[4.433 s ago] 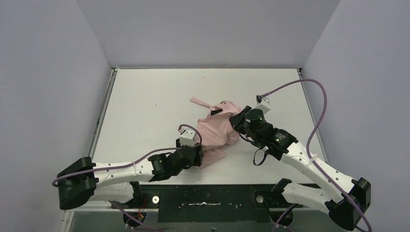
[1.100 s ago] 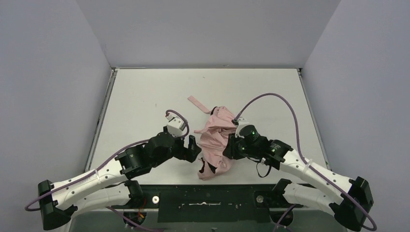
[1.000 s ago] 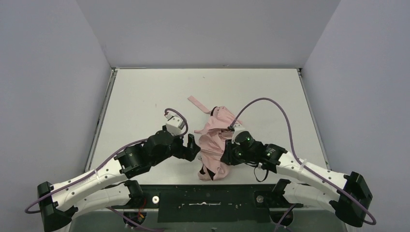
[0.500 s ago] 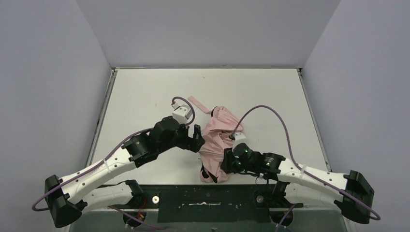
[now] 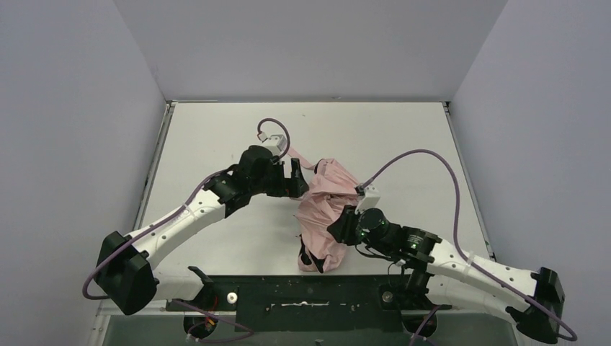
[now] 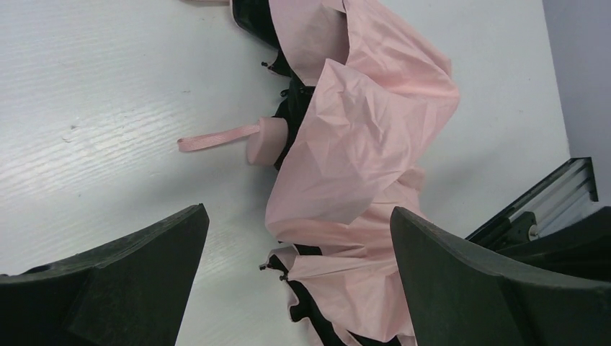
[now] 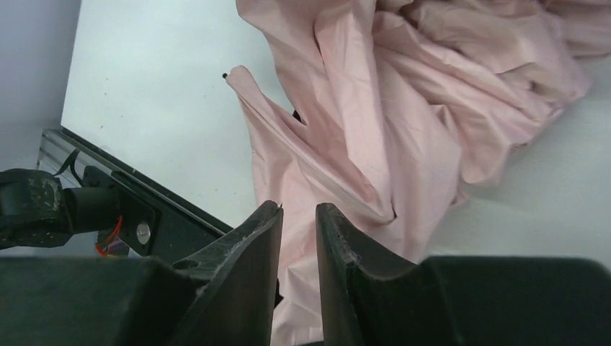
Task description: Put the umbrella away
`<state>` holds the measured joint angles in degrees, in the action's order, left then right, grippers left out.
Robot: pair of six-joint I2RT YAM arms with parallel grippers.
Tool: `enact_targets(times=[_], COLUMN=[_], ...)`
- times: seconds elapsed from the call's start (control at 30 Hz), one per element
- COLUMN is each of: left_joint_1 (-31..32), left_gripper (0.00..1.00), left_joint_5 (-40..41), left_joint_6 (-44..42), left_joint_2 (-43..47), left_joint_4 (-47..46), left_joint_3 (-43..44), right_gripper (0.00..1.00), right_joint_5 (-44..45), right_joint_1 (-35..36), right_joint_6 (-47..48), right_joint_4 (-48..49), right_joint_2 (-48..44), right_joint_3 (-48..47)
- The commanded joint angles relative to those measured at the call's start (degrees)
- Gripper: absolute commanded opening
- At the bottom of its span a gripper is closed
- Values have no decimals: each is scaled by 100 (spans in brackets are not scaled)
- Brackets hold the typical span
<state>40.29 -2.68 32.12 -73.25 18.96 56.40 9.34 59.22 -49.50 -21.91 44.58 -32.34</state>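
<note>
Left tool (image 5: 297, 177) released, jaws wide, just beside umbrella (image 5: 328, 209) near its handle (image 6: 265, 140). Right tool (image 7: 297, 210) nearly clenched at canopy, cannot tell if gripping fabric. Umbrella lies crumpled mid-bench (image 5: 216, 137)

Pale pink on white, with black and purple.
Plain pale pink umbrella (image 5: 328, 205) fabric over black ribs (image 6: 294, 104); pink handle (image 6: 263, 140); pink strap (image 6: 216, 135) with fine stripes; matt white table (image 5: 209, 130); white arms (image 5: 180, 218) with black joints; purple cables (image 5: 425, 151); pale grey walls (image 5: 72, 108).

left hand (image 5: 298, 178) — swung from umbrella middle to umbrella (image 5: 328, 209) far end | right hand (image 5: 339, 229) — pulled back nearward
</note>
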Motion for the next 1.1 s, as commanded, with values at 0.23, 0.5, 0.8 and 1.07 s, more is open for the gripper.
enact_targets(times=[0.23, 0.5, 0.8, 1.07], left_joint_1=[-84, -118, -9, 63], left_gripper=[97, 97, 88, 64], left_joint_5=[-933, -1417, -1954, -2394], left_joint_6=[203, 316, 417, 878], left_joint_2=[-322, -289, -1021, -1506], left_joint_4=[-1484, -2634, -3493, -4526], left_joint_3=[-442, -1252, -1177, -1262], right_gripper=[9, 3, 4, 3], right_joint_5=[-66, 672, -277, -574], right_joint_1=[180, 161, -812, -859], right_joint_6=[-1240, -1799, -873, -752], right_joint_4=[1969, 662, 440, 854], right_joint_2=[1689, 1021, 615, 1116], right_joint_3=[1016, 1438, 1537, 1441])
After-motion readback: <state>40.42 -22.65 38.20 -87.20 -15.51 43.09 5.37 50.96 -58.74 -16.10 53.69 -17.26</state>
